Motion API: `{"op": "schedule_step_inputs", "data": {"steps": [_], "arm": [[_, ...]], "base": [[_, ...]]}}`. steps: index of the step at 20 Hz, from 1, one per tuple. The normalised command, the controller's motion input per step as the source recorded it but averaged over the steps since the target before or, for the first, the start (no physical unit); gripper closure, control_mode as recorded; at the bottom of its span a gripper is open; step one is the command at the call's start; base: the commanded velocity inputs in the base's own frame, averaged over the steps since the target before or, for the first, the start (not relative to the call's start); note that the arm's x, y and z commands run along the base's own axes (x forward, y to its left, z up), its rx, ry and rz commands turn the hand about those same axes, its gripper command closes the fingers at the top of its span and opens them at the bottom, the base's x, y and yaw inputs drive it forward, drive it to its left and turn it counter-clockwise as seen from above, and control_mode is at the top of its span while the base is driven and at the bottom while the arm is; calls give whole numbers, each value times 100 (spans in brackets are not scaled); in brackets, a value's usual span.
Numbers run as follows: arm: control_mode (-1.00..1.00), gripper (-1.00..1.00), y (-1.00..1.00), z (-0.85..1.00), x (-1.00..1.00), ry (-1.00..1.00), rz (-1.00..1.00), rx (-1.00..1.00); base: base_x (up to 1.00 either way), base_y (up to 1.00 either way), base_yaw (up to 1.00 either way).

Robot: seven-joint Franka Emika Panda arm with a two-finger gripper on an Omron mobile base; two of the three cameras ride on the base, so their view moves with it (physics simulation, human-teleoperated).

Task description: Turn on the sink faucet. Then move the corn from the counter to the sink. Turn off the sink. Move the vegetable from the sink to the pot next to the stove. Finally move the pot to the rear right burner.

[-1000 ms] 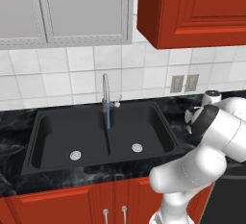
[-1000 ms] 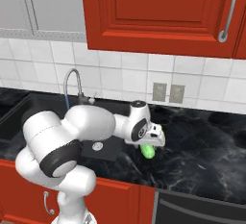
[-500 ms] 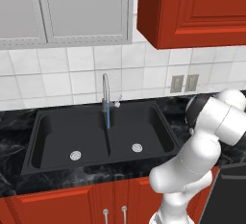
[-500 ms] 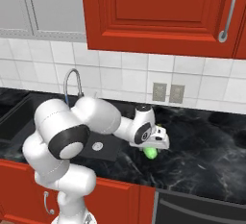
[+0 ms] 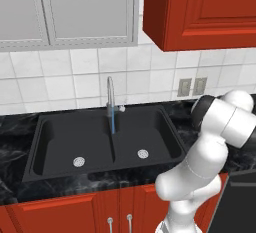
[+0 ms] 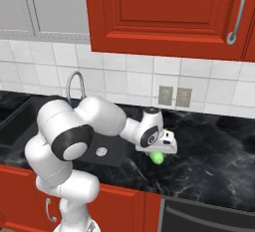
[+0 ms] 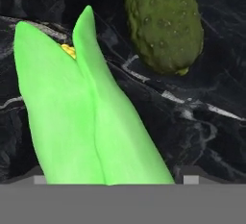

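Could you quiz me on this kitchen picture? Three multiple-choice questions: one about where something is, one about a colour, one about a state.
1. Where does the corn lie?
A. in the sink
B. on the black counter
C. in a pot

2. What colour is the corn's husk?
A. bright green
B. red
C. white

3. What is the faucet doing?
A. running
B. off
C. broken off

Answers:
1 B, black marbled counter lies under it, beside a pickle.
2 A, green husk with yellow kernels peeking out.
3 A, a blue stream falls into the sink.

Corn (image 7: 91,122) on counter (image 6: 214,151) right of sink (image 5: 100,142), pickle (image 7: 163,21) just beyond; faucet (image 5: 111,99) behind sink.
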Motion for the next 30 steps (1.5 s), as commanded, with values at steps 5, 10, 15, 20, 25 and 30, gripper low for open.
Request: {"op": "schedule_step_inputs", "data": {"steps": [5, 10, 15, 20, 25, 30], "arm": [[-100, 100, 48, 11, -44, -3, -6, 0], [-100, 100, 85, 23, -31, -3, -13, 0], [-100, 100, 100, 24, 1, 0, -12, 0], [-100, 100, 100, 17, 26, 0, -9, 0], [-100, 100, 92, 5, 54, 0, -8, 0], [-100, 100, 52, 1, 46, 1, -3, 0]], "base": [[0, 0, 0], [0, 0, 0], [0, 0, 0], [0, 0, 0], [0, 0, 0], [0, 0, 0]]}}
